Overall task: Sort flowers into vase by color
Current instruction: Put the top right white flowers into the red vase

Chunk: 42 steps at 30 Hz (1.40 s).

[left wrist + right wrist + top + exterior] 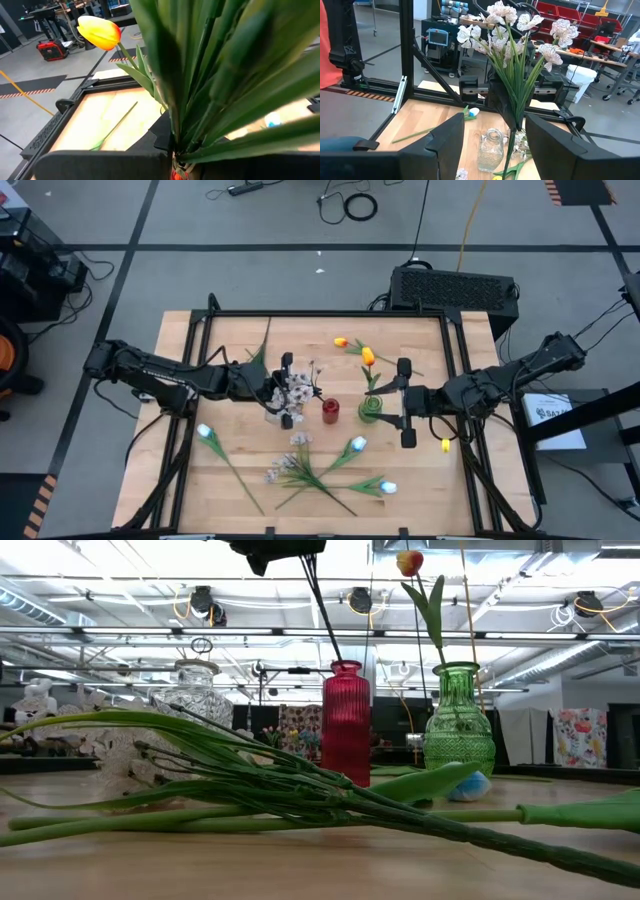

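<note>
Centrally on the wooden surface point(200, 480) stand three vases in a row: a clear glass vase point(490, 148), a red vase point(331, 411) and a green vase point(372, 409) holding an orange-yellow tulip point(368, 357). The left gripper point(283, 390) hangs above the clear vase, its fingers closed on a spray of pale blossoms point(299, 389), stems pointing down toward the vases. The right gripper point(404, 403) waits high above the green vase, fingers parted and holding nothing. Another orange tulip point(341, 342) lies farther back; pale-blue tulips point(357, 445) and a second blossom spray point(290, 470) crowd the near half. Little writing is legible. The surface's corners lie bare.
</note>
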Motion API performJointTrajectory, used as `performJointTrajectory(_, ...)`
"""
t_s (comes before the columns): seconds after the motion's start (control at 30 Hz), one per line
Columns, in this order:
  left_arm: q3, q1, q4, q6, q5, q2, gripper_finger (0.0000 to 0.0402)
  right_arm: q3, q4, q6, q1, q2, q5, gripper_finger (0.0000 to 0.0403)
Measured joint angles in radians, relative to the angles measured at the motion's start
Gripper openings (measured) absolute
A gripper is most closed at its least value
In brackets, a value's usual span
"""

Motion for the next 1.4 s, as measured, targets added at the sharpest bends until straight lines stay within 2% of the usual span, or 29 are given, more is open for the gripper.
performJointTrajectory(1.0, 0.001, 0.002, 0.006, 0.048, 0.0, 0.063, 0.0029, 0.0, 0.003, 0.06, 0.065, 0.173, -0.008, 0.0203)
performJointTrajectory(1.17, 0.001, 0.002, 0.002, 0.039, 0.0, 0.069, 0.0029, 0.0, 0.011, 0.157, 0.089, 0.237, -0.007, 0.0203)
performJointTrajectory(1.4, 0.001, 0.001, 0.0, 0.022, 0.0, 0.069, 0.0029, 0.0, 0.115, 0.377, 0.142, 0.427, -0.001, 0.0197)
